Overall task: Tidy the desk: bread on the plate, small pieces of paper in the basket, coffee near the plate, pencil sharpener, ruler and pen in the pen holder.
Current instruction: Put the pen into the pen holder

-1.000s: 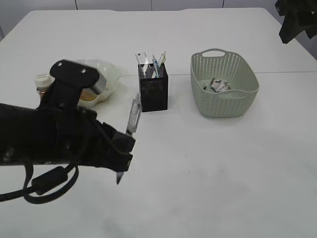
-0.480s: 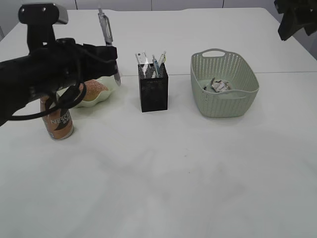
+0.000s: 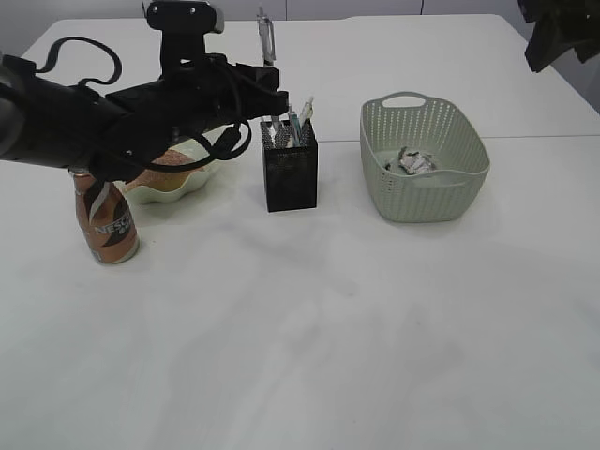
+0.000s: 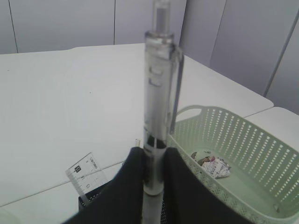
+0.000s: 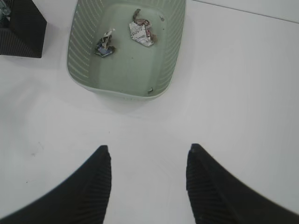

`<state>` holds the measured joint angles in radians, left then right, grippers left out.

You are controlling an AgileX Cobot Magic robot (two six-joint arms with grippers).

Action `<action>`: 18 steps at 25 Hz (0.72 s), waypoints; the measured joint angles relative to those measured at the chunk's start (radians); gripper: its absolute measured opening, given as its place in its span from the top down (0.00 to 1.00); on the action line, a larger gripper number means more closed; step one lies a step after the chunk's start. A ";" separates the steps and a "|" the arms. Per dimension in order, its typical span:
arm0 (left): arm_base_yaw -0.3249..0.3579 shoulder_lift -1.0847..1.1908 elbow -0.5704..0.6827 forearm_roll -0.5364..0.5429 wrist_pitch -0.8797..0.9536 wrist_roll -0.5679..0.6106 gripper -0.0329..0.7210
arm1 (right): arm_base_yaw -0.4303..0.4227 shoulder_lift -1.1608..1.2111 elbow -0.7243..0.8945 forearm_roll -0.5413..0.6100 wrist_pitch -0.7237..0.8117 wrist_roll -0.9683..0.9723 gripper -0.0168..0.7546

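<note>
My left gripper [image 3: 269, 82] is shut on a clear pen [image 3: 266, 36] and holds it upright just above the left side of the black mesh pen holder [image 3: 291, 173]. In the left wrist view the pen [image 4: 159, 93] stands between the fingers, with the ruler [image 4: 86, 175] sticking out of the holder [image 4: 88, 201] below. Bread [image 3: 161, 161] lies on the wavy green plate [image 3: 178, 192], partly behind my arm. The coffee [image 3: 108, 225] stands in front of the plate. Paper scraps [image 5: 142, 30] lie in the basket [image 3: 427, 159]. My right gripper [image 5: 148, 156] hangs open and empty. The pencil sharpener is out of view.
Other pens [image 3: 300, 117] and the ruler [image 3: 270, 112] stand in the holder. The right arm [image 3: 553, 37] is raised at the far right, high above the white desk [image 3: 356, 328] in front of the basket [image 5: 81, 51].
My left arm has lifted from the front left and swung back and right with the pen, which now stands upright over the pen holder. The coffee has come into view. The right arm is still.
</note>
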<state>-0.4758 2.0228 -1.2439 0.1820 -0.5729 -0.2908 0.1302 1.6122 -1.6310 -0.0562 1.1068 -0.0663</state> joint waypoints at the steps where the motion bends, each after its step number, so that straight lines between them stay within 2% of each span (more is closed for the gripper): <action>1: 0.000 0.016 -0.024 0.003 0.006 0.000 0.87 | 0.000 0.000 0.000 0.000 -0.001 0.000 0.48; 9: 0.000 0.107 -0.151 0.022 0.058 0.000 0.87 | 0.000 0.000 0.000 -0.002 -0.018 0.000 0.48; 18: 0.002 0.154 -0.178 0.039 0.088 0.000 0.87 | 0.000 0.000 0.000 -0.002 -0.023 0.000 0.48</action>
<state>-0.4743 2.1769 -1.4221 0.2208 -0.4853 -0.2908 0.1302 1.6122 -1.6310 -0.0580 1.0842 -0.0663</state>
